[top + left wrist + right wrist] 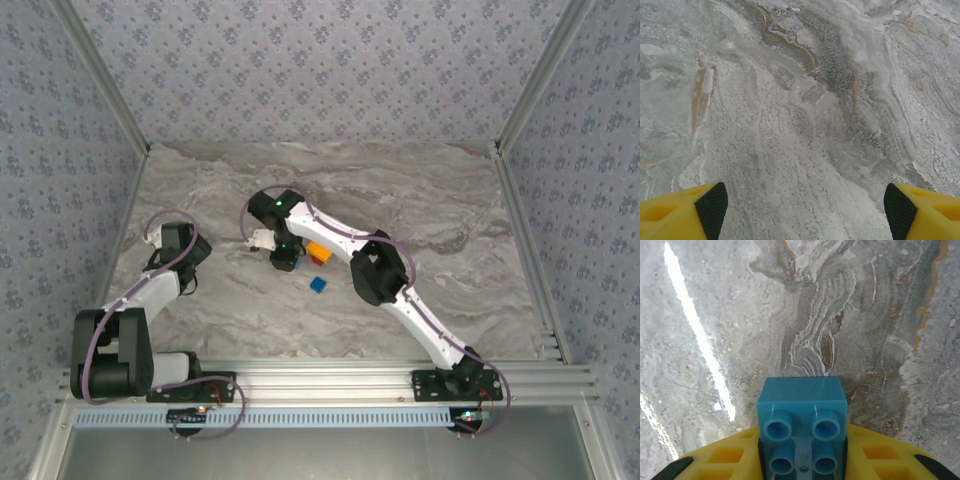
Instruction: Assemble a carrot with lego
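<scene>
1. My left pincer [800, 200] is spread wide, its pads [712, 202] far apart with nothing between them. Below and ahead of it is bare table [790, 100], with no lego near.
2. My right pincer [802, 462] is pinching a teal brick [802, 400]. The yellow fingers [725, 457] clamp its two sides. Its four studs face back toward my wrist, and its far end sticks out past the fingertips over the marble.
3. From above, an orange brick [318, 252] sits on a red one just beside my right pincer, on the side toward its own elbow. A blue brick [318, 285] lies a little farther off, toward the arm bases, apart from the orange one.
4. I judge the carrot is just started: I see four bricks and the orange is stacked on the red. Whether the teal brick is touching the table, I cannot tell.
5. I take the step in hand to be seating the teal brick on another one, probably the orange since it is nearest.
6. To do it well, I would:
   - hold the grip square so the brick cannot twist between the pads;
   - bring it directly over the orange brick with the edges parallel;
   - lower it straight so studs and sockets meet evenly, then press.
7. The orange and red stack is light, so a slanted push would likely slide it. My left pincer could come across and steady it first.
</scene>
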Controlling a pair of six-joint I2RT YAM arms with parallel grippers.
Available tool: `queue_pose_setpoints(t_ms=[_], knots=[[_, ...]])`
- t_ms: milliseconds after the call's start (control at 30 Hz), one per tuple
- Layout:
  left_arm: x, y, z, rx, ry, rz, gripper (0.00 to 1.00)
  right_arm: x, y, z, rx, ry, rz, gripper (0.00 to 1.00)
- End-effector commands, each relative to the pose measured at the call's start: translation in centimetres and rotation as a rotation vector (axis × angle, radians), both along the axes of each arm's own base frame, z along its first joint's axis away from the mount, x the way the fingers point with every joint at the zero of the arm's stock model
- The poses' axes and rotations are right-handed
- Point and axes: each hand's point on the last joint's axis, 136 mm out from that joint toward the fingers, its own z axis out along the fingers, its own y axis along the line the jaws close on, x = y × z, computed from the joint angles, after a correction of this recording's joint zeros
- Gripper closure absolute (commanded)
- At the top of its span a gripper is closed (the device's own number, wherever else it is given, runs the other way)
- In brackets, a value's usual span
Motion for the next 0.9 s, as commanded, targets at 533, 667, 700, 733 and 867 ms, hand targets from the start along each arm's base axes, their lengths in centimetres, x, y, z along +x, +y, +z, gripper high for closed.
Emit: queue_pose_setpoints(t_ms=[533,667,700,733,867], knots=[[0.6,0.1,0.6,0.022,0.001,0.000,0.16,2.6,-5.5,17.6,0.206,-0.140,-0.535,0.69],[0.6,0.1,0.7,0.023,0.000,0.000,0.16,2.6,-8.4,16.2,0.108,-0.153,-0.599,0.69],[0.6,0.1,0.6,0.024,0.001,0.000,0.16,2.4,-8.6,15.8,0.105,-0.143,-0.610,0.69],[0.6,0.1,0.6,0.024,0.002,0.001,0.16,2.3,-8.7,15.3,0.107,-0.134,-0.621,0.69],[0.6,0.1,0.7,0.025,-0.001,0.001,0.16,2.1,-8.7,13.6,0.103,-0.110,-0.637,0.69]])
